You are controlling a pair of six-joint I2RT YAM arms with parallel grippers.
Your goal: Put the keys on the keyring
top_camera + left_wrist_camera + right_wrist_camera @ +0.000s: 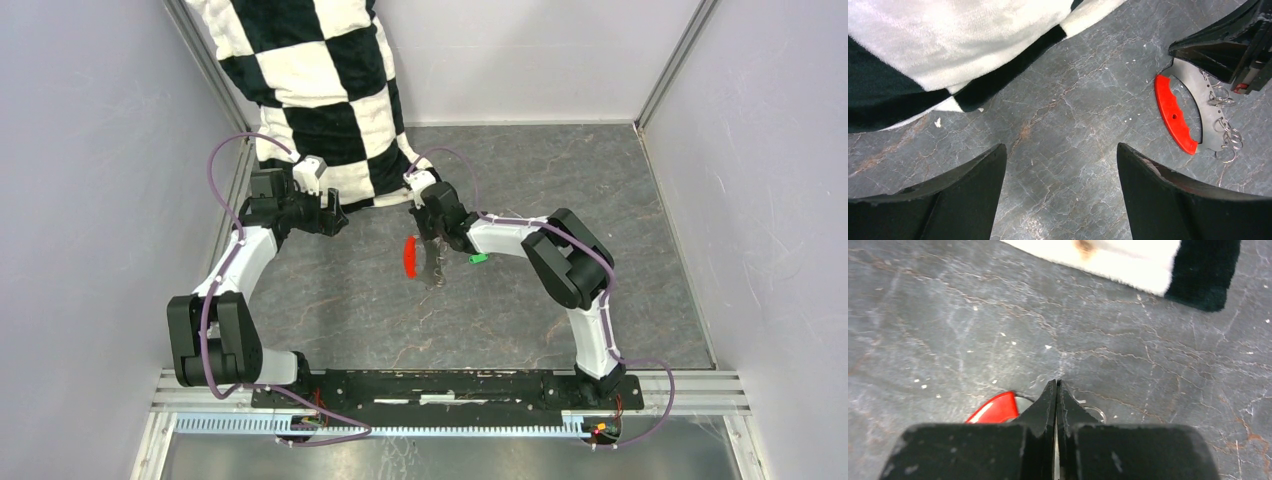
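keyring [409, 257] lies on the grey table [600, 200] mid-scene, its red piece [1174, 117] on the left, thin rings [1220, 98] on the right, green key [479, 258] just beside, further right. right gripper [1056, 385] has its fingers pressed together at the keyring's far end; whether they pinch any of it i cannot tell. left gripper [1060, 150] hangs wide apart, empty, to the left. advice, i think: confirm the pinch before lifting, then bring the left one toward the key.
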